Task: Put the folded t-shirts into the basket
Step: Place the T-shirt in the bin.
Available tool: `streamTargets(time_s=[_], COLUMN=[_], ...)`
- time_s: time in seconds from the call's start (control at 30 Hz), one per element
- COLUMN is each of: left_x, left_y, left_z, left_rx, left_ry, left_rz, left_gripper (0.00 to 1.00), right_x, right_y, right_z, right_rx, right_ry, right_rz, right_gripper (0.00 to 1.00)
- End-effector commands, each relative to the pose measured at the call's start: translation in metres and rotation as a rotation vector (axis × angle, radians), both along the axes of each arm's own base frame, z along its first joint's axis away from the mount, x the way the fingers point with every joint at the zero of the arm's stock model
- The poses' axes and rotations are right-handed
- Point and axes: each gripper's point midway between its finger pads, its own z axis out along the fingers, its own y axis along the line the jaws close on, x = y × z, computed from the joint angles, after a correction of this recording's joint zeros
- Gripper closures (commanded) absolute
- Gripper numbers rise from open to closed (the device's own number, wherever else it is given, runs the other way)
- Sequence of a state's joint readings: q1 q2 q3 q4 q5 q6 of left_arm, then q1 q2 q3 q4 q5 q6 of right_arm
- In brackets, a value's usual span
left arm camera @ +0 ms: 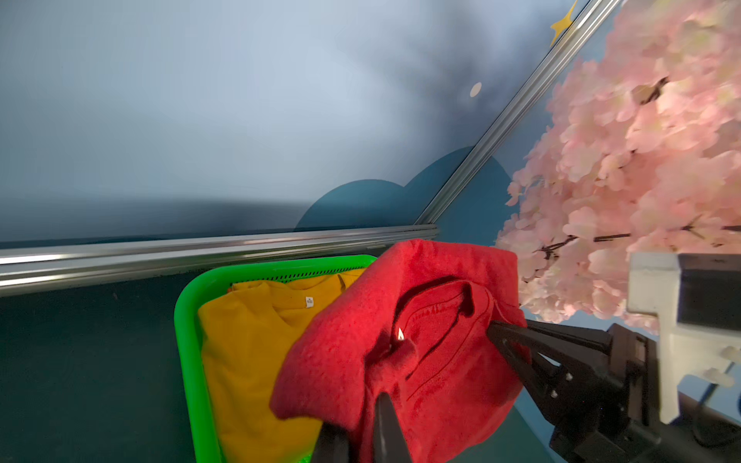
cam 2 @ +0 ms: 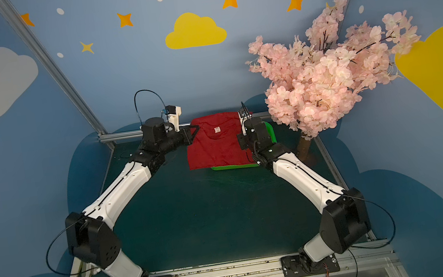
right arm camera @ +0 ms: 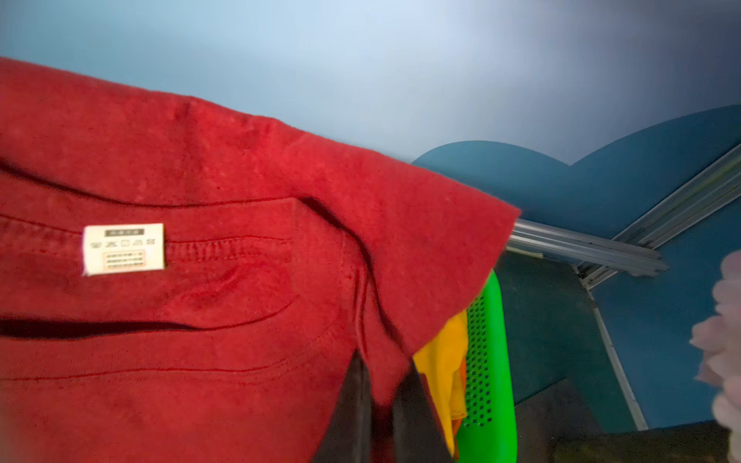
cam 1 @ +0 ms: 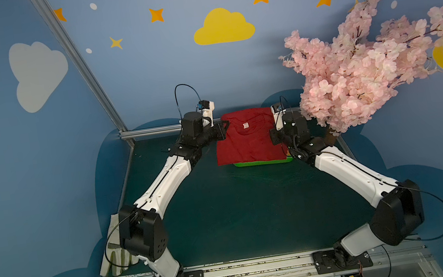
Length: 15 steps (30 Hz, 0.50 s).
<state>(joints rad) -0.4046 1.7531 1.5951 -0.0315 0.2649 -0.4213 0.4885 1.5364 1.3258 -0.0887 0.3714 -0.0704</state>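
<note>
Matt dark red cloth t-shirt (cam 1: 247, 138) above glossy perforated plastic basket (left arm camera: 188, 320).

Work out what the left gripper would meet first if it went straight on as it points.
The dark red t-shirt: the left gripper is shut on its edge, above the basket. Past the cloth, the line seems to run towards the right gripper on the opposite edge, though depth is unclear.

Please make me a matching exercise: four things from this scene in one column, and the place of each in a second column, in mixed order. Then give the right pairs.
1. dark red t-shirt
2. yellow t-shirt
3. work glove
4. blossom tree

a. inside the basket
b. near left edge of the table
c. far right corner
d. held up in the air

Pairs: 1-d, 2-a, 3-b, 4-c
</note>
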Motion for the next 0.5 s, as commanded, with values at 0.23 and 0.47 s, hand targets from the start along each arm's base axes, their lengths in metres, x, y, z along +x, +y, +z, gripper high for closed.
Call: streamTargets(time_s=[0.23, 0.47], left_x=[0.054, 0.075], left_y=[-0.046, -0.060], left_z=[-0.027, -0.053], left_rx=[0.110, 0.144], left_ry=[0.001, 0.037], left_rz=[-0.048, -0.063], left_gripper=[0.98, 0.97], right_x=[0.059, 0.080], right_y=[-0.024, -0.036], right_z=[0.007, -0.024], right_rx=[-0.161, -0.200], right_ry=[-0.086, -0.033], right_rz=[-0.107, -0.134], right_gripper=[1.00, 1.00])
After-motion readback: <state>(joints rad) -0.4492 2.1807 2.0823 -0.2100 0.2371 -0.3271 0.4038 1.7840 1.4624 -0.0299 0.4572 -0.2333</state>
